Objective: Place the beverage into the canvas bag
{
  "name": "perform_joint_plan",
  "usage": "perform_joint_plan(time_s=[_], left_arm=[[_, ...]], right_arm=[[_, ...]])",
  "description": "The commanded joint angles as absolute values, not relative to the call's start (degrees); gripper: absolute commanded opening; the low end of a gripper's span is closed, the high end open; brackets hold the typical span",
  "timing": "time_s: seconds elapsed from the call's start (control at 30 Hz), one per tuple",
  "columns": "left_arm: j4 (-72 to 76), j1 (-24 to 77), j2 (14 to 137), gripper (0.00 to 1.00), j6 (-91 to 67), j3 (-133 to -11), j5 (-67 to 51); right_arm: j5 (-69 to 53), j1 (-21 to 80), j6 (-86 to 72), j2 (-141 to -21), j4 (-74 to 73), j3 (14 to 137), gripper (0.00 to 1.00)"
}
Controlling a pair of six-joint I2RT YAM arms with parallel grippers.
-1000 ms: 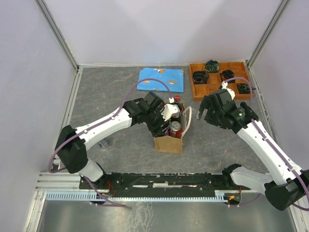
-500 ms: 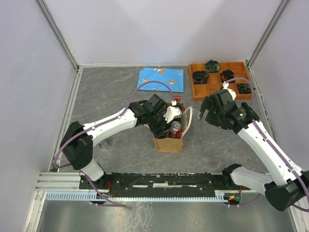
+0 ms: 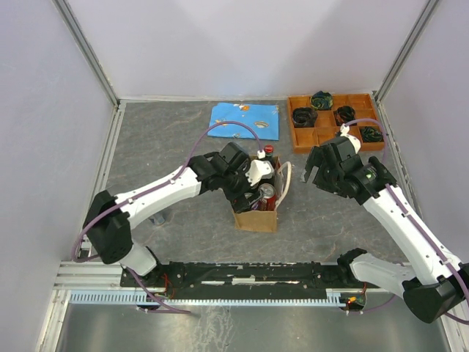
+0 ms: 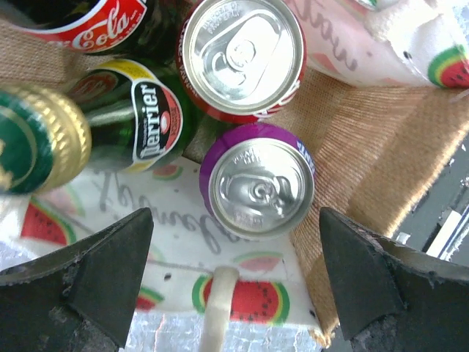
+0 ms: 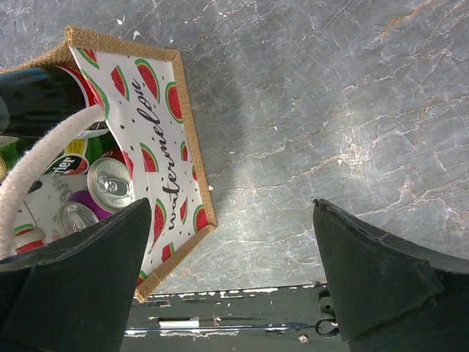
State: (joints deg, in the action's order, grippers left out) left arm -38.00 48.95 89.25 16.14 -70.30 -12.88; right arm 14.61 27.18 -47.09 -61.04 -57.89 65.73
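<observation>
Here's the bag (image 3: 256, 218), standing on the bench (image 3: 161, 139), and it's packed. Inside, one can (image 4: 260, 187) sits against the bag's wall, a second can (image 4: 242, 48) touches it further in, and bottles (image 4: 139, 117) crowd in beside both. The left end effector (image 3: 258, 180) hangs right over the bag's mouth, above the cans. The right end effector (image 3: 306, 169) sits off to the bag's right, over bare bench and apart from it. Behind the bag, a cloth (image 3: 245, 119) lies flat. Behind and to the right of the bag, a tray (image 3: 300, 139) sits in the bench's corner.
</observation>
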Motion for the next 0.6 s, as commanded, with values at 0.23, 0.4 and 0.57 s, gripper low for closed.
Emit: perform_joint_plan(time_s=[0.23,0.4,0.57], left_arm=[[-41.6,48.4,75.1,0.99,17.5,-77.1,-11.3],[-43.3,35.2,66.6,0.99,16.5,-78.1,-10.9],[-59.6,18.6,69.5,0.99,20.3,-83.8,-14.4]], right_arm=[[14.4,26.8,-46.8,-60.9,-56.5,65.3,0.99],[13.8,26.9,-47.1,-61.2,-55.5,64.8,0.99],[12.9,26.8,-47.0,-62.2,-54.1,64.4,0.99]])
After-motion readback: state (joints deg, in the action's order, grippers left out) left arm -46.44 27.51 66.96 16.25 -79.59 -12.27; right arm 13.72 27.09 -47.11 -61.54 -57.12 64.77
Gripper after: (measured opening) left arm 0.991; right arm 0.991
